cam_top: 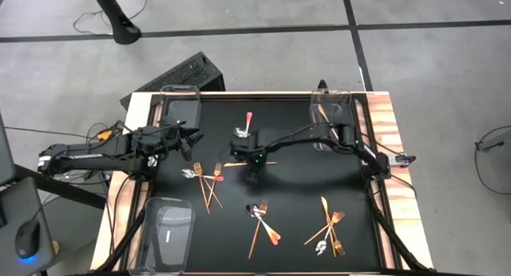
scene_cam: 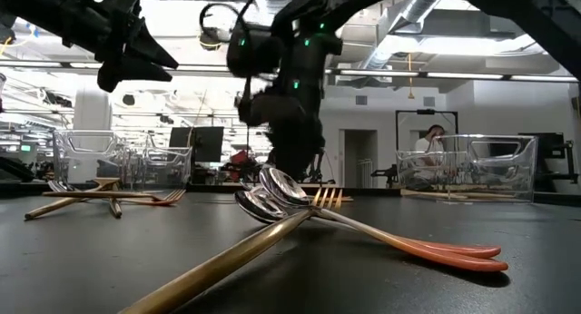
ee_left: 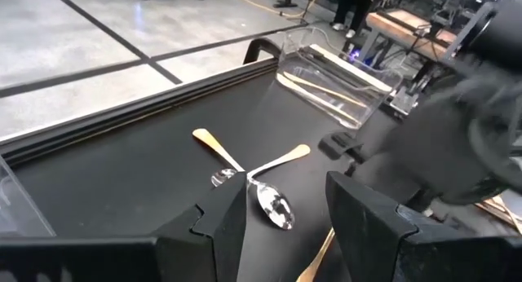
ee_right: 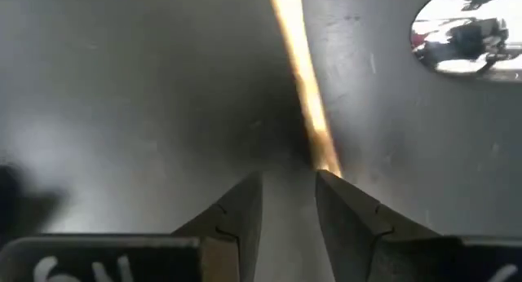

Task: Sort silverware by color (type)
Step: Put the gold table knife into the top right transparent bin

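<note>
Silverware lies in groups on the black mat: crossed spoons at the far middle, a left pile, a middle pile and a right pile. My right gripper points down at mid-table, open, low over the mat. A slim gold utensil lies flat with its end beside one fingertip. A spoon bowl shines nearby. My left gripper hovers open above the mat's left part, facing the crossed spoons. My right gripper comes from above with its fingers slightly apart. The gold utensil's end lies on the mat right at one fingertip, outside the gap. I cannot tell whether the two touch.
Clear bins stand at the mat's corners: far left, far right with gold pieces inside, and near left. A person stands in the room beyond. Bare mat lies between the piles.
</note>
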